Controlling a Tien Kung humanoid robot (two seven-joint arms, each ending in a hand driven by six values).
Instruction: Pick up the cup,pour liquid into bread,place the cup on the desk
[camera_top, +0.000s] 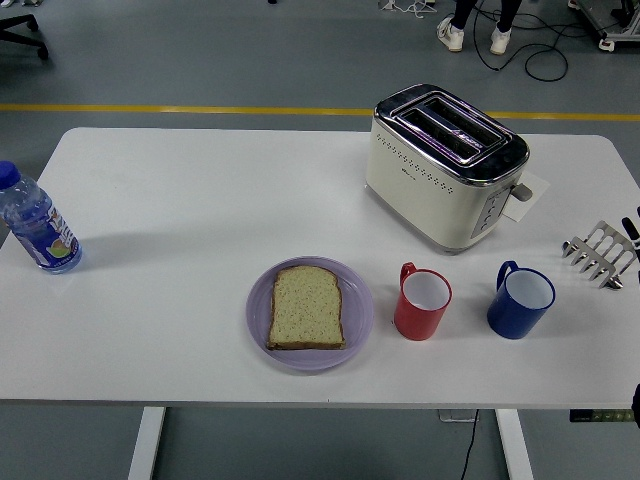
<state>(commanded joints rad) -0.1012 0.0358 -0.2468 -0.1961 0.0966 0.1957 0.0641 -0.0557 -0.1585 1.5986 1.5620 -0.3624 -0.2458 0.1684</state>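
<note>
A red cup (422, 303) stands upright on the white table (180, 200), handle toward the far left, just right of the plate. A blue cup (520, 299) stands upright further right. A slice of bread (307, 307) lies flat on a lilac plate (358, 315) near the front middle. I cannot see liquid in either cup. Only a black sliver of my right arm (634, 228) shows at the right edge, beside the toast rack and well away from both cups. My left arm is out of view.
A cream and chrome toaster (445, 165) stands behind the cups, with a white paper (527, 197) at its right. A metal toast rack (600, 253) sits near the right edge. A water bottle (36, 222) stands far left. A person's feet (472, 36) show beyond the table.
</note>
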